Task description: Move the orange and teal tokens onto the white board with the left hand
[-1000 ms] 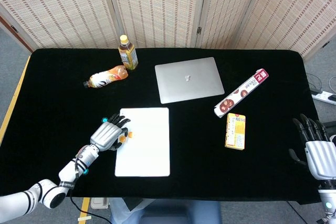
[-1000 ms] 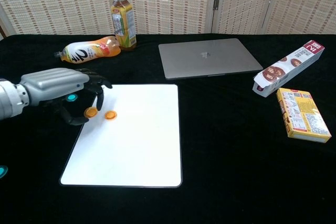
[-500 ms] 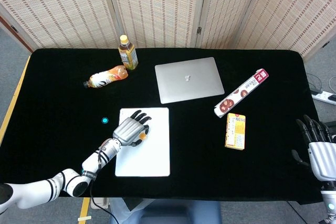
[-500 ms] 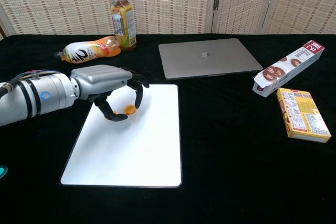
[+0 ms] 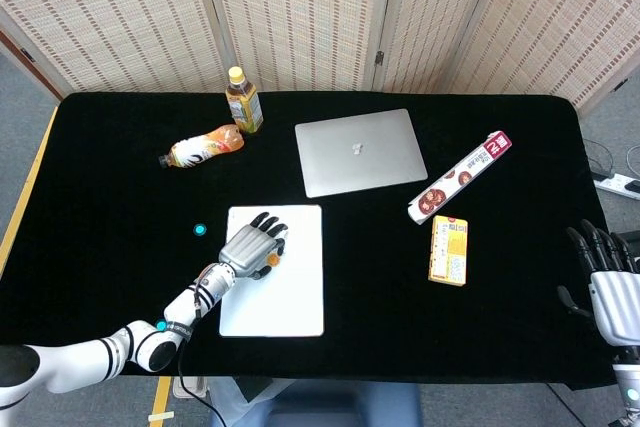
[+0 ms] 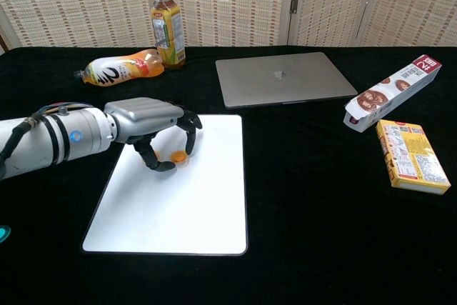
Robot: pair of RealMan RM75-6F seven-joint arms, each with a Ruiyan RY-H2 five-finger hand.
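My left hand [image 5: 250, 245] [image 6: 151, 121] arches over the upper left part of the white board [image 5: 285, 292] [image 6: 186, 205]. It pinches an orange token [image 6: 178, 156] [image 5: 268, 265] between thumb and a finger, low over the board or just touching it. A teal token [image 5: 199, 230] lies on the black cloth left of the board. A second teal token [image 5: 161, 326] [image 6: 2, 233] lies by my left forearm near the front edge. My right hand [image 5: 605, 282] hangs at the far right edge of the head view, fingers spread and empty.
A closed silver laptop [image 5: 359, 151] lies behind the board. An upright bottle [image 5: 243, 100] and a lying bottle [image 5: 203, 146] are at the back left. A long red-and-white box [image 5: 460, 177] and a yellow box [image 5: 448, 249] lie to the right.
My left hand carried the orange token from the board's left edge rightward over the board, then lowered slightly. It moved away from the teal token left of the board. The right hand drifted slightly.
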